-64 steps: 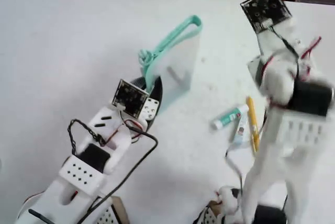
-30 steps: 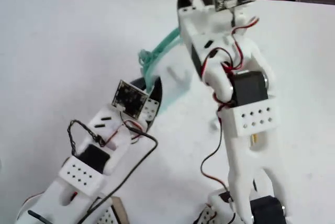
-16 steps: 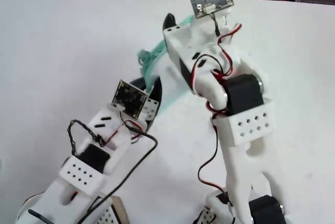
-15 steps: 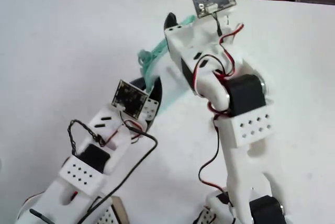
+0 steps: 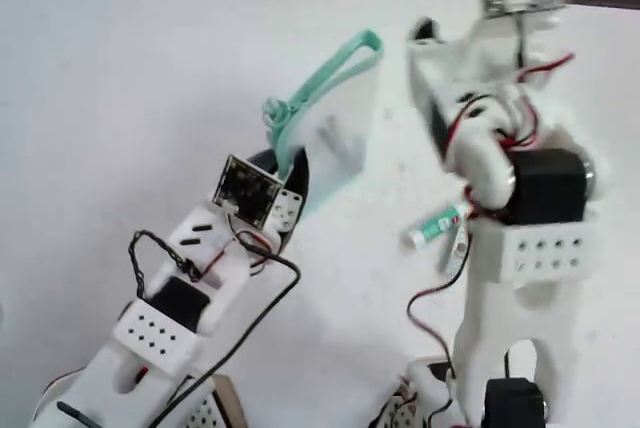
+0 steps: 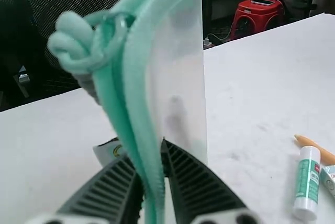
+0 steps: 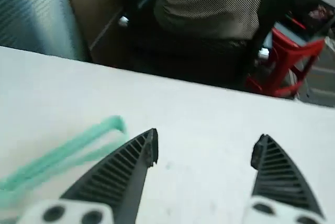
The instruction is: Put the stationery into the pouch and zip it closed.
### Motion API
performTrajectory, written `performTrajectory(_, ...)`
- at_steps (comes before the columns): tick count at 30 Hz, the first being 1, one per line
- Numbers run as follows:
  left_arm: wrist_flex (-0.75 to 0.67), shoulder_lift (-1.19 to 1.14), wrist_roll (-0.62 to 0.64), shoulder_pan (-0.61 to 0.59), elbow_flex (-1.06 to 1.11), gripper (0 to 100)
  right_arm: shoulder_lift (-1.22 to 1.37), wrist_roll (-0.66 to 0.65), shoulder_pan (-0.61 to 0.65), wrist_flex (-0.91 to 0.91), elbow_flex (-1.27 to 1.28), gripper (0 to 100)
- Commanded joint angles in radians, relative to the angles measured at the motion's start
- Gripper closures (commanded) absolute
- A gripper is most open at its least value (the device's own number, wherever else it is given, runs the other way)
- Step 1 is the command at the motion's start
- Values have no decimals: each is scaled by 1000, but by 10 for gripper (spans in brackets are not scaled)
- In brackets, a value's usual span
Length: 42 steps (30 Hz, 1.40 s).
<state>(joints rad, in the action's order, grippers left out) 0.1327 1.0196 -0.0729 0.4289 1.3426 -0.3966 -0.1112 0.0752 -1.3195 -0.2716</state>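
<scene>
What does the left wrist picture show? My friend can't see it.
The left gripper pinches the teal zipper edge of a clear pouch, holding it upright. A white-and-green tube and an orange pencil lie on the white table nearby.

1. I read the pouch (image 6: pixel 178 77) as frosted clear, with a mint-green zip edge and a knotted cord in the same green;
2. the glue stick (image 6: pixel 306 179) is white with a green band; the pen (image 6: pixel 314 149) is orange;
3. the left gripper (image 6: pixel 149 153) and the right gripper (image 7: pixel 207 140) have black ribbed fingers on white bodies;
4. the table (image 5: pixel 120 78) is plain white.

pouch (image 6: pixel 180 77): frosted translucent plastic; table (image 5: pixel 120 98): smooth matt white
</scene>
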Motion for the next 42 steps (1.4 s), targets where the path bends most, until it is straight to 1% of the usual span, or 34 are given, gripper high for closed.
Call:
performTrajectory(1,0,-10,-14,-1,0,974,28,-152,-94,-21,118,718)
performTrajectory(3,0,-10,-14,-1,0,972,77,-269,-105,-41,207,749)
performTrajectory(5,0,-10,-14,-1,0,972,137,-336,-120,-51,287,788)
performTrajectory(7,0,-10,-11,-2,0,955,199,-347,-137,-48,342,805)
performTrajectory(10,6,-10,-5,-2,0,875,283,-348,-157,-48,376,780)
performTrajectory(12,6,-12,31,-4,2,836,332,-348,-159,-51,382,759)
performTrajectory(14,6,-12,63,-7,2,835,371,-348,-157,-54,384,749)
performTrajectory(19,6,-13,64,-5,2,835,421,-339,-150,-48,470,751)
performTrajectory(20,6,-12,64,-7,2,835,433,-327,-150,-45,485,751)
performTrajectory(21,6,-10,64,-8,2,835,440,-287,-153,-30,502,751)
performTrajectory(26,6,-10,69,-10,0,832,456,-18,-180,47,540,748)
performTrajectory(30,6,-10,68,-10,0,831,473,121,-177,54,540,748)
performTrajectory(35,6,-10,64,-12,0,831,550,166,-177,130,539,748)
performTrajectory(39,6,-10,64,-12,0,831,625,184,-177,137,531,751)
performTrajectory(42,6,-10,64,-12,0,831,654,184,-182,131,477,751)
